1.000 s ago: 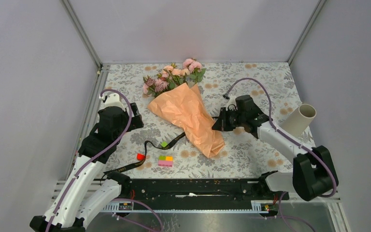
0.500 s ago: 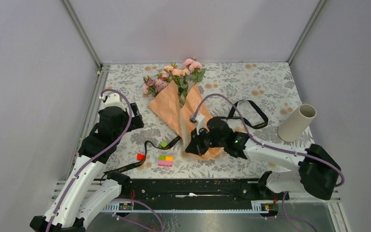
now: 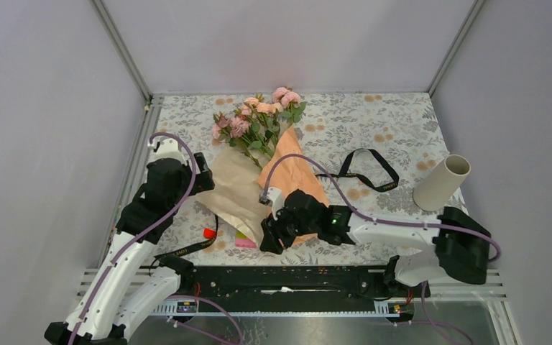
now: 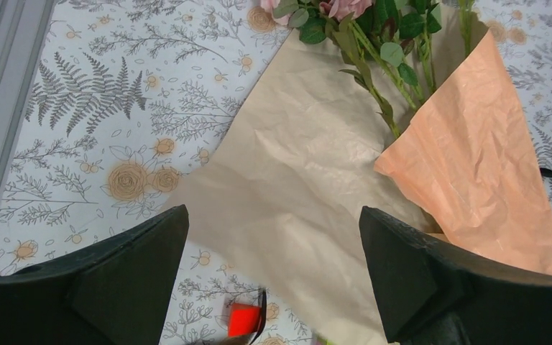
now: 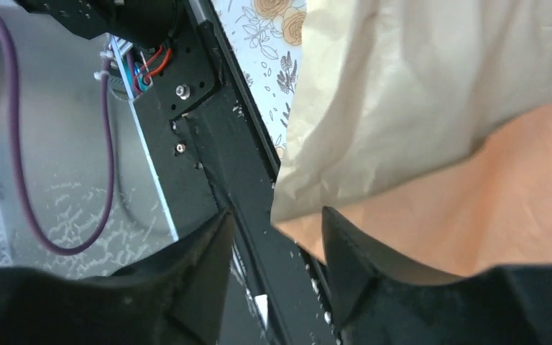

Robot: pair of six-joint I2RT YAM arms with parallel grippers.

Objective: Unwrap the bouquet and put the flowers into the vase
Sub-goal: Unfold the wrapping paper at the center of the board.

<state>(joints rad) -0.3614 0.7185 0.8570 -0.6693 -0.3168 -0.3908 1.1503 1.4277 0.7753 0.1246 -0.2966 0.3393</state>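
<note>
The bouquet (image 3: pixel 259 165) lies opened at frame centre, its stems running from the flowers (image 3: pixel 259 115) at top down toward the right jaws, which are slightly apart at the paper (image 3: pixel 233 194) edge. The left jaws, wide apart, hover nearer the blooms. The vase (image 3: pixel 442 183) is far right.

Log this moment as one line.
left tool: open, above paper; right tool: open, at paper's near corner; paper: partly unfolded; flowers: exposed; vase: no flowers
</note>
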